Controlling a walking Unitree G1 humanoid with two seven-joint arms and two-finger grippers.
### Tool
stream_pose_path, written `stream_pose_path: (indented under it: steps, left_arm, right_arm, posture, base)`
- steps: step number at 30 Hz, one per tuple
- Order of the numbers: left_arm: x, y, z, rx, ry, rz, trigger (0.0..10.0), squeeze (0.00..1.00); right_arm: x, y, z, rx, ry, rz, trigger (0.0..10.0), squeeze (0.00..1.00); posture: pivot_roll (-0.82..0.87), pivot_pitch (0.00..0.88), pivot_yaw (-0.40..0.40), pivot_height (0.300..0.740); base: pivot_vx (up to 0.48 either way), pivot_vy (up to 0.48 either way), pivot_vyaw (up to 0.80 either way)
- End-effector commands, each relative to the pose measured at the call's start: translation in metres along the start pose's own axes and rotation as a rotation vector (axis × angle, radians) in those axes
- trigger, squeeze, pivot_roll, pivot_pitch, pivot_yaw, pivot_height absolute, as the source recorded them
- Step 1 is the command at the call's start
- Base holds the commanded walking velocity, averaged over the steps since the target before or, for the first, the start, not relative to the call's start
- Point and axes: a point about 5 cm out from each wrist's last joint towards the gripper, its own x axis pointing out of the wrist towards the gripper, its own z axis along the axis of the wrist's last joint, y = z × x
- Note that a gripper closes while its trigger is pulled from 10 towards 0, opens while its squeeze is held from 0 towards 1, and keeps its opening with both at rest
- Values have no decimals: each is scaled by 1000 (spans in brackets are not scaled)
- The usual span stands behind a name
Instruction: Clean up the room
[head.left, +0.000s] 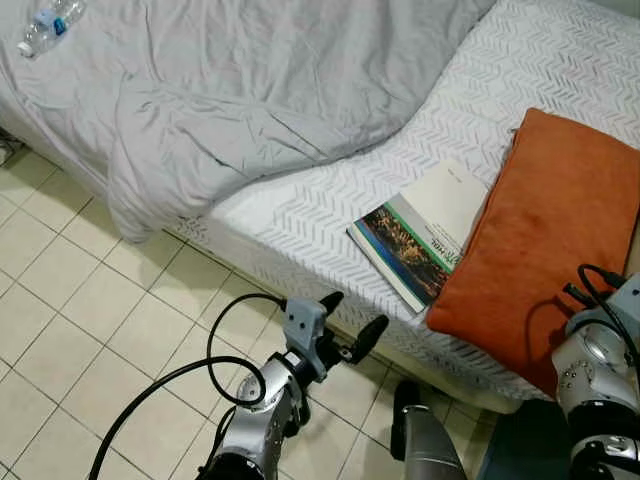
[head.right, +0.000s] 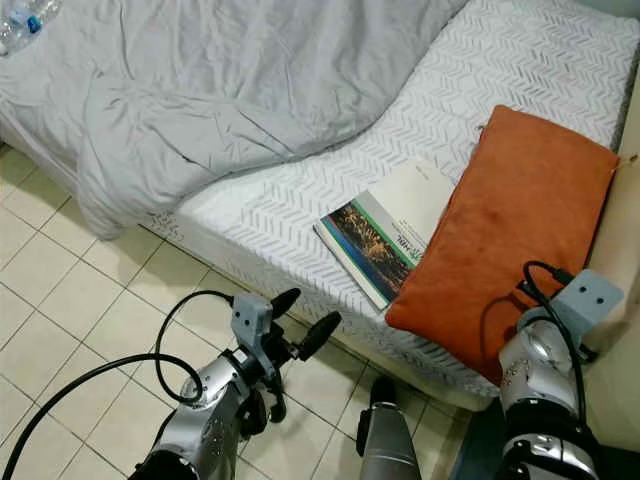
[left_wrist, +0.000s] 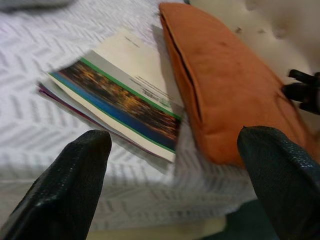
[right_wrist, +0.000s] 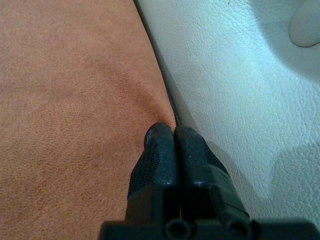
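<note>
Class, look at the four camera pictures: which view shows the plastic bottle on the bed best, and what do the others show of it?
The left eye view: the bottle lies whole on the grey blanket, blue label visible. The right eye view cuts it off at the corner. The wrist views face the book and the orange cushion instead.

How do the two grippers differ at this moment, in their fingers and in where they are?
The left gripper has its fingers spread wide, while the right gripper has its fingers pressed together. The left gripper hangs over the tiled floor, short of the bed and facing the book; the right gripper's tips lie at the edge of the orange cushion, beside the white headboard. The left holds nothing; the right pinches the cushion's edge.
</note>
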Motion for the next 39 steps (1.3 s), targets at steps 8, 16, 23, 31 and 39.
stream_pose_path:
  steps: [8,16,23,31,39]
  left_arm:
    - [0,-24,-16,-86,15,-105,10000,0]
    - [-11,-17,-9,-61,-28,-98,10000,0]
    - [-20,-2,-2,-19,-52,-28,10000,0]
    - [-36,39,9,79,-7,195,10000,0]
    - [-57,71,15,285,131,424,10000,0]
  right_arm:
    - [-6,0,-14,-17,79,61,10000,176]
    - [-20,27,15,-155,-154,150,10000,1000]
    - [-31,38,30,-248,-282,193,10000,1000]
    - [-62,48,-1,-251,-181,396,10000,1000]
    - [-107,25,-60,-382,-48,589,10000,0]
  posture:
    - [-144,458,-10,740]
    - [-135,434,-15,740]
    - [-135,359,-11,740]
    - [-153,195,5,740]
    - [-167,69,51,740]
  base:
    - [0,0,0]
    - [0,0,0]
    - [0,0,0]
    - [0,0,0]
    - [0,0,0]
